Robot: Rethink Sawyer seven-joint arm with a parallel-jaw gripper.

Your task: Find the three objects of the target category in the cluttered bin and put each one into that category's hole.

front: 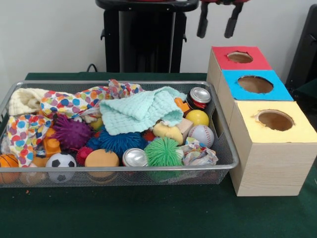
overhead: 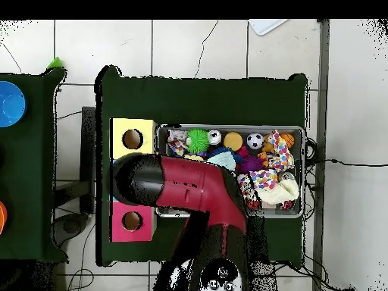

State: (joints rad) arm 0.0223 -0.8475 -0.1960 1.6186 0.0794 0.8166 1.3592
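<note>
A wire bin (front: 233, 161) sits packed with balls, cans and cloths. Just to its right stand three boxes with holes in red (front: 240, 57), blue (front: 255, 84) and yellow (front: 275, 120) tops. The gripper (front: 217, 22) hangs high above the red box, fingers spread and empty. I judge the step is searching; lifting the mint cloth (front: 141, 111) aside first would likely expose buried items.

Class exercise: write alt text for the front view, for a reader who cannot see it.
A wire bin crammed with balls, cans and cloths sits beside a wooden box with red, blue and yellow holed tops. The open gripper hangs above the box.
</note>
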